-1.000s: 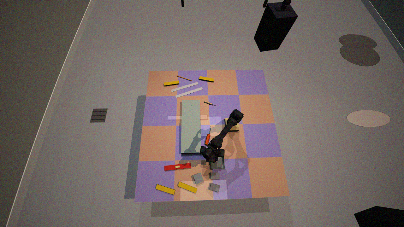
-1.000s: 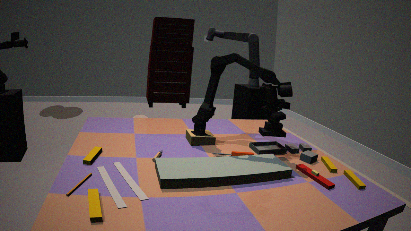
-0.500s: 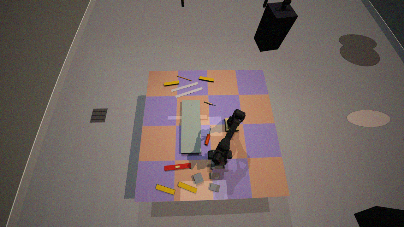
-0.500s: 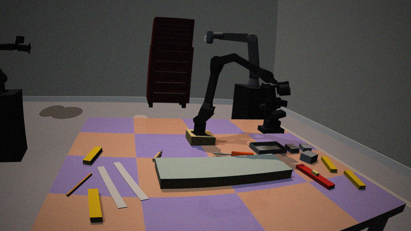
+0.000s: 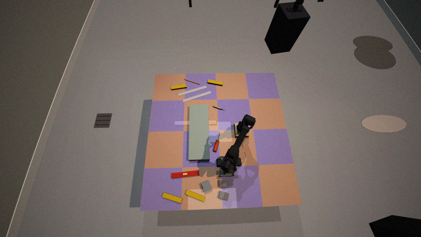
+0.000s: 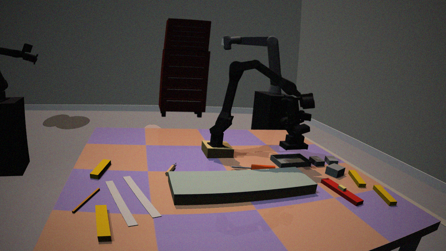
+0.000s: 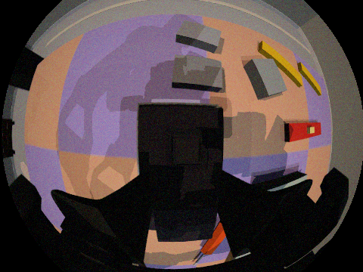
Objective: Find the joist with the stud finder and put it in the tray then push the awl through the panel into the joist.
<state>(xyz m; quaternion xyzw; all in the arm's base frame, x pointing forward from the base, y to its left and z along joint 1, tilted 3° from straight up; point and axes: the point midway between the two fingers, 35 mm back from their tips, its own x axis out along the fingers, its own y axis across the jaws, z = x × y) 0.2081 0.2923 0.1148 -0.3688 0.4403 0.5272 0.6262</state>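
My gripper is shut on the dark stud finder, held level above the tray. The tray is dark-rimmed and mostly hidden under the arm in the top view. The pale green floor panel lies to the tray's side; no hole shows on it. An orange-handled tool with a thin shaft lies between panel and arm base. A small wooden-handled tool lies near the panel's far end. I cannot tell which is the awl.
Three grey blocks lie near the tray. A red level lies off the panel's near end. Several yellow bars, two pale strips and a thin stick lie farther out.
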